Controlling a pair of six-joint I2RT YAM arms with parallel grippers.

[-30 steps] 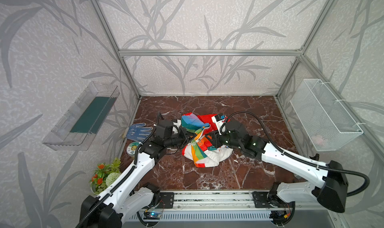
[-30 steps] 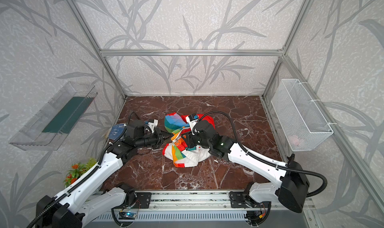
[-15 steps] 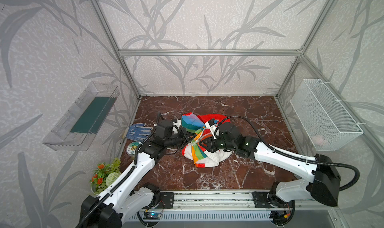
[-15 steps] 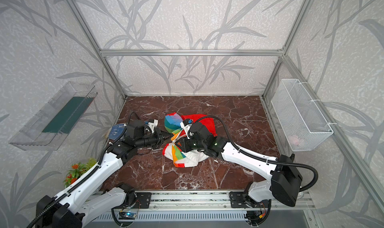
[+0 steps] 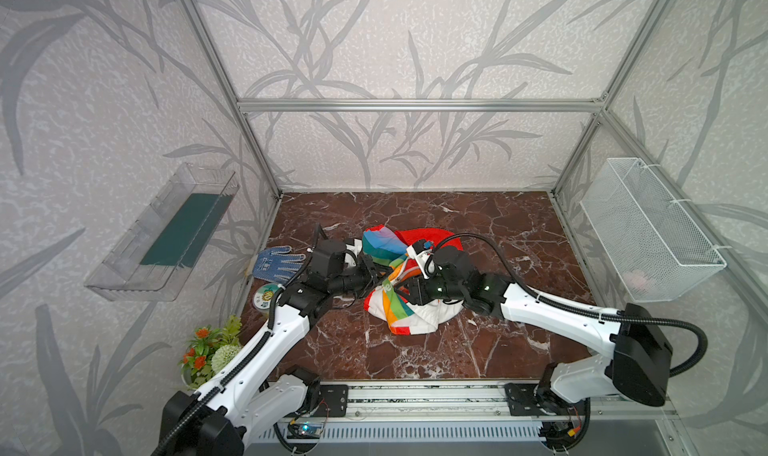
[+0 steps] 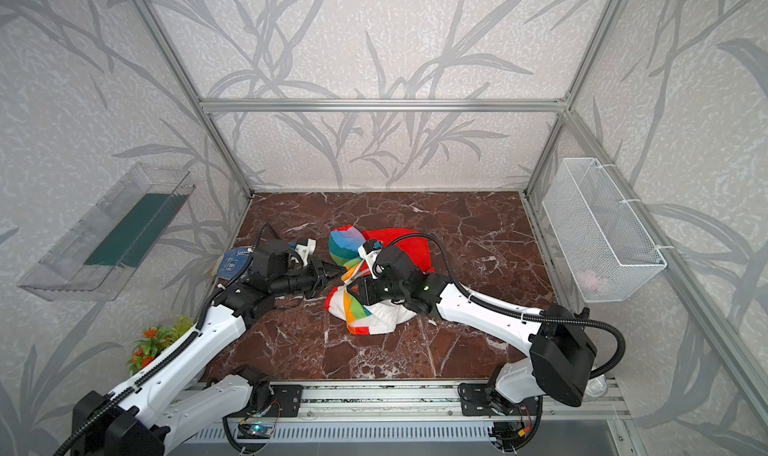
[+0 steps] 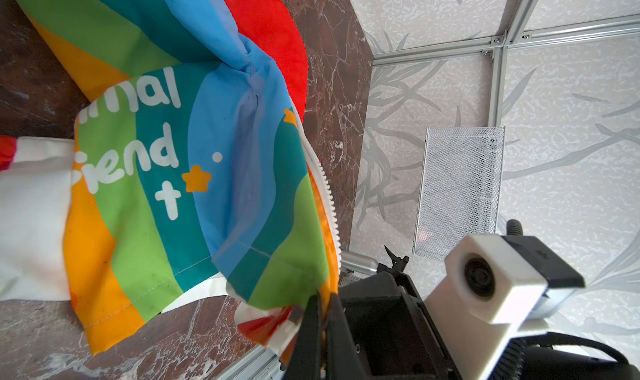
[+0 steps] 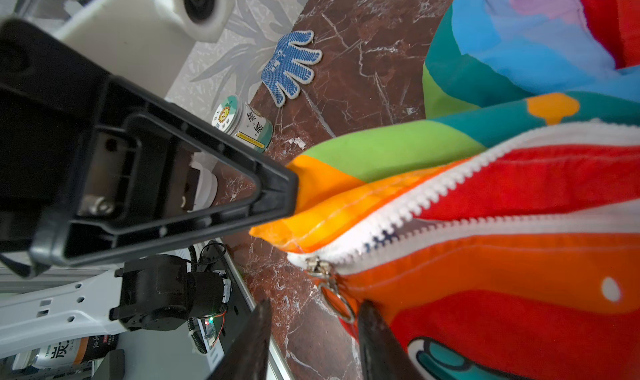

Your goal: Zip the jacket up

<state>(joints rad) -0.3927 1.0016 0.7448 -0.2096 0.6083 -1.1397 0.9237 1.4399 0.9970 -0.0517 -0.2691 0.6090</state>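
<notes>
1. Where its two fingers meet, the left tool (image 7: 322,300) is clamped tight on the jacket (image 7: 173,153), pinching an orange corner of the hem beside the zipper's lower end.
2. The right tool (image 8: 315,305) has its fingers apart. The metal pull ring (image 8: 337,303) hangs in the gap between them, nearer one finger, and it is not possible to tell whether it touches that finger.
3. The ring dangles from the slider (image 8: 317,265), which sits at the bottom end of the white zipper (image 8: 450,187). A little way past the slider the two rows of teeth spread apart, so the front of the jacket is mostly open.
4. In both top views the two tools face each other tip to tip at the jacket's left side, the left arm reaching in from the left and the right arm from the right.
5. The jacket lies crumpled near the middle of the brown marble counter (image 5: 415,350). Its rainbow stripes and white lettering face up, the red hood (image 5: 419,238) lies toward the back wall, and the white lining shows at the front.
6. A blue dotted glove (image 5: 276,262) lies flat at the counter's left edge, with a small round tin (image 5: 266,296) just in front of it.
7. A pot of artificial flowers (image 5: 210,348) stands off the front left corner.
8. A clear tray (image 5: 162,233) hangs on the left wall and a white wire basket (image 5: 648,233) on the right wall.
</notes>
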